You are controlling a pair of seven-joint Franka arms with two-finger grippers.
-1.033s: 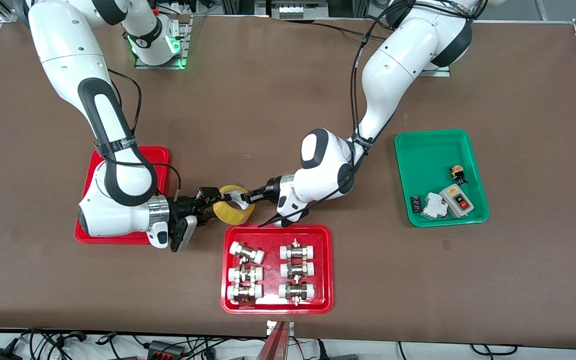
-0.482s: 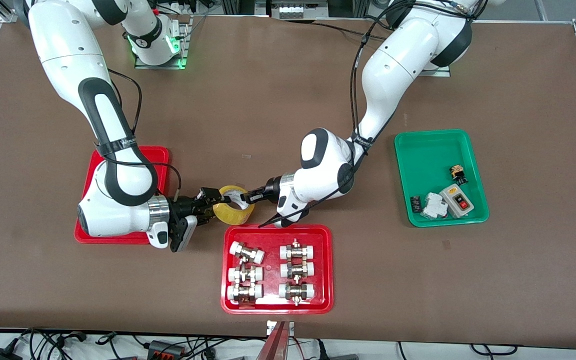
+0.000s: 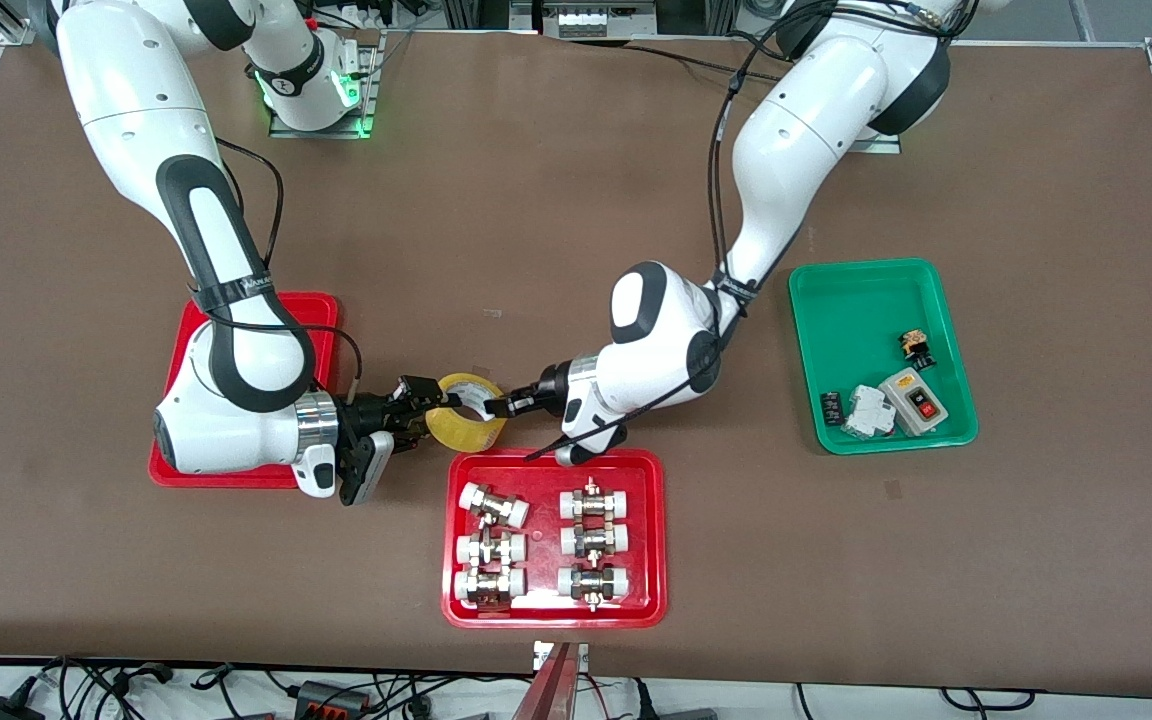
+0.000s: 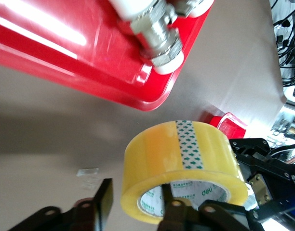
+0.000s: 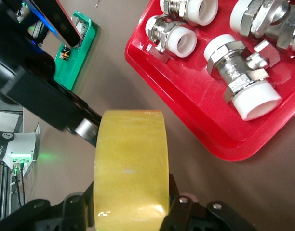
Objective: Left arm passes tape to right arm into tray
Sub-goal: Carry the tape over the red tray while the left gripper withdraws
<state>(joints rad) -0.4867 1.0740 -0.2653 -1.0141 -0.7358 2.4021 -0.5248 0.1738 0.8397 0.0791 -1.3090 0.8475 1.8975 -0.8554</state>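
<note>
Handover of the tape (image 3: 466, 411) above the middle of the worktop, toward the edge nearest the front camera. The table (image 3: 576, 220) shows broad bare brown surface between the arms' bases and the trays, and more bare surface toward both short edges.

The right gripper (image 3: 428, 404) is clamped across the roll's width, one finger on each flat side; in the right wrist view the roll (image 5: 130, 166) stands between its fingers (image 5: 77, 207). The left gripper (image 3: 498, 405) is at the roll's other edge with its fingers parted: in the left wrist view one finger (image 4: 105, 211) stands clear of the outer wall and the other (image 4: 169, 214) reaches into the core, so the roll (image 4: 181, 168) is not pinched by it.

The roll is off the table, over bare surface just beside the rim of the wider red tray (image 3: 651, 470) that holds the pipe fittings (image 3: 493, 505), and between that tray and the plain red tray (image 3: 321, 310). The plain red tray lies toward the right arm's end of the table, largely covered by the right arm. The green tray (image 3: 861, 300) lies toward the left arm's end, well apart from the handover.

The roll is translucent yellow, ring-shaped, with a strip of green print across its outer face and a white printed core.
</note>
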